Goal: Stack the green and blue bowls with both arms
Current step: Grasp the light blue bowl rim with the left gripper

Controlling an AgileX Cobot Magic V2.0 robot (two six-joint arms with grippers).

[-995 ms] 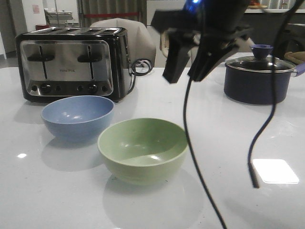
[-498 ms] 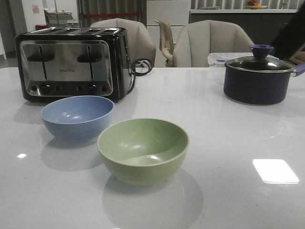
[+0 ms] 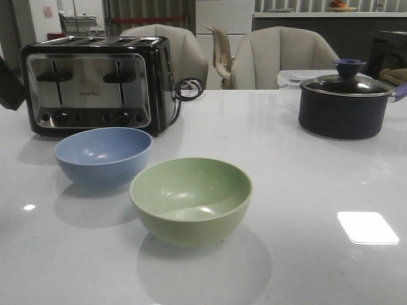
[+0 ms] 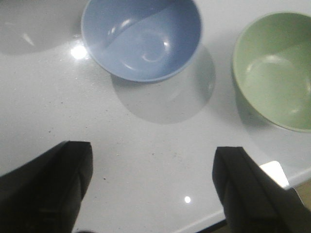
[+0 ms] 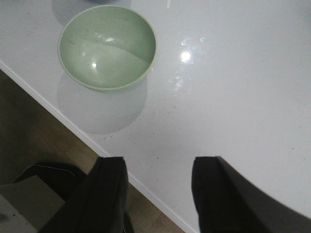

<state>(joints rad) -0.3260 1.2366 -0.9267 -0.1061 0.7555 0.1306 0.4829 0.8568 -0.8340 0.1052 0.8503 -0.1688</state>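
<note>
The dusty blue bowl (image 3: 103,154) stands empty and upright in front of the toaster. The sage green bowl (image 3: 191,198) stands empty just right of it and nearer to me, a small gap between them. My left gripper (image 4: 153,189) is open and empty, hovering above the table's front edge, short of the blue bowl (image 4: 141,36) and the green bowl (image 4: 277,68). My right gripper (image 5: 163,194) is open and empty over the table's front edge, well back from the green bowl (image 5: 107,46). Only a dark part of the left arm (image 3: 7,86) shows in the front view.
A black-and-chrome toaster (image 3: 95,82) stands behind the blue bowl at the back left. A dark navy lidded pot (image 3: 343,105) stands at the back right. The white table's front edge (image 5: 73,128) runs just under both grippers. Chairs stand behind the table.
My right arm, which hung over the table's middle a second ago, has pulled back to the right and out of the front view. A dark part of the left arm now shows at the left edge. The bowls have not moved.
</note>
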